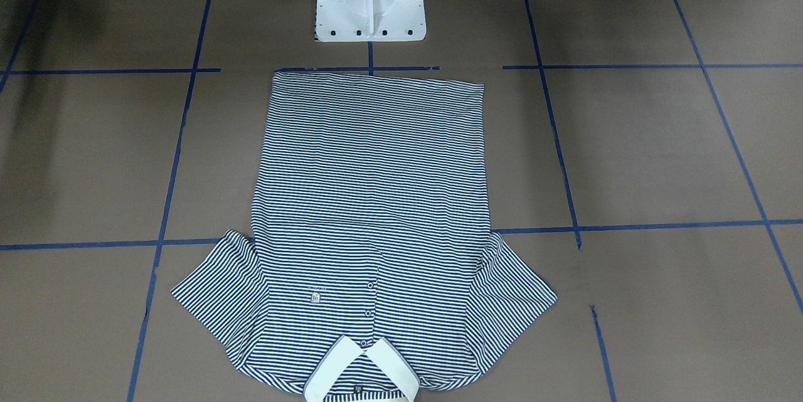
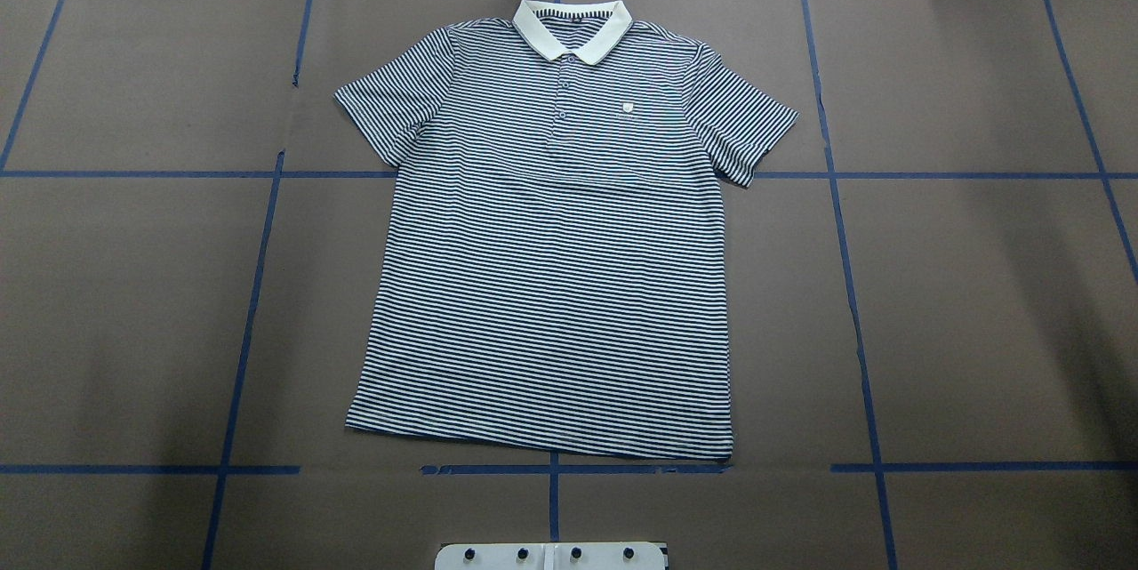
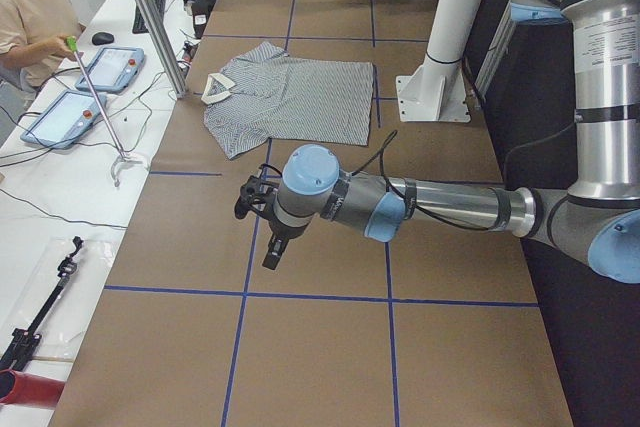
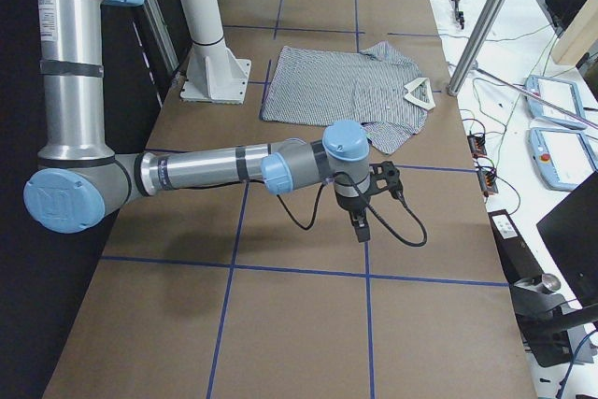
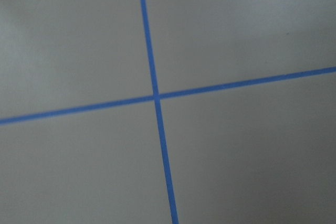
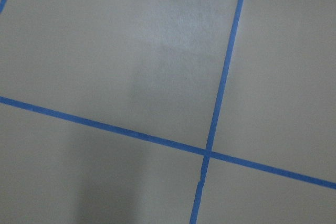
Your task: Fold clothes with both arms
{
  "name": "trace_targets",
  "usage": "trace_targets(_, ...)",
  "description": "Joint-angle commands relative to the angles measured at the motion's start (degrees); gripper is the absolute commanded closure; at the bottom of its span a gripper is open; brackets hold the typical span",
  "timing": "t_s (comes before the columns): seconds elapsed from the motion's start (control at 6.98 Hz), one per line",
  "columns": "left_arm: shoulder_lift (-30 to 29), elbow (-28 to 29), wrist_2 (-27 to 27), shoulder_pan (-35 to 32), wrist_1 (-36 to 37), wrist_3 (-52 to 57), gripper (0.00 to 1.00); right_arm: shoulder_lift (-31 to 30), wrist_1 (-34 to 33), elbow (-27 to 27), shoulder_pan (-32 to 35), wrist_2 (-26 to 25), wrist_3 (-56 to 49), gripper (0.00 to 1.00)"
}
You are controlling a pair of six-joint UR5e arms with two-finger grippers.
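shirt looks soft and floppy, we grab it at the hem; can't make out if left gripper or right gripper is clenched.

A robotics lab: tape-gridded table, left arm, teach pendant.

Bare tabletop L & R of shirt — obstacles: white pedestal by hem, metal pole nr collar
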Motion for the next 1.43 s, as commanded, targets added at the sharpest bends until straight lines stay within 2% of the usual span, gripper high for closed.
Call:
trace_targets(0.0, -6.73, 8.3, -0.38, 0.02, -12.31, -0.71, 0.0, 5.04, 1.15, -3.33, -0.29, 2.56, 0.36, 0.0)
trace_targets(0.14, -7.97, 8.77, -0.38, 0.02, -15.29, -0.8, 0.0, 7.41, 1.24, -3.07, -2.9, 2.41, 0.62, 0.0)
trace_targets(0.29, -7.73, 9.38, -0.38, 0.2, -22.37, -0.89, 0.0, 10.57, 1.24, -4.12, -6.75, 1.1, 6.89, 0.0)
trace_targets(0.43, -7.72, 10.17, -0.81, 3.51, -23.92, -1.76, 0.0, 12.51, 2.2, -3.69, -10.88, -2.04, 17.92, 0.0)
trace_targets(0.57, -8.16, 10.35, -0.3, 5.71, -24.28, -5.34, 0.0, 12.62, 11.17, -4.99, -16.66, -7.21, 29.6, 0.0)
trace_targets(0.72, -8.16, 9.92, -0.29, 6.52, -24.46, -6.59, 0.0, 14.01, 20.05, -8.66, -23.86, -13.52, 41.38, 0.08)
trace_targets(0.86, -8.16, 9.83, -0.29, 6.61, -24.55, -6.69, 0.0, 17.85, 24.05, -13.74, -28.98, -17.76, 48.63, 0.23)
trace_targets(1.0, -8.16, 9.91, -0.29, 6.62, -24.55, -6.69, 0.0, 21.37, 25.92, -18.06, -32.68, -21.98, 52.7, 0.32)
trace_targets(1.29, -8.16, 9.91, -0.29, 6.79, -24.64, -6.69, 0.0, 24.12, 30.48, -24.31, -35.26, -23.17, 54.84, 0.42)
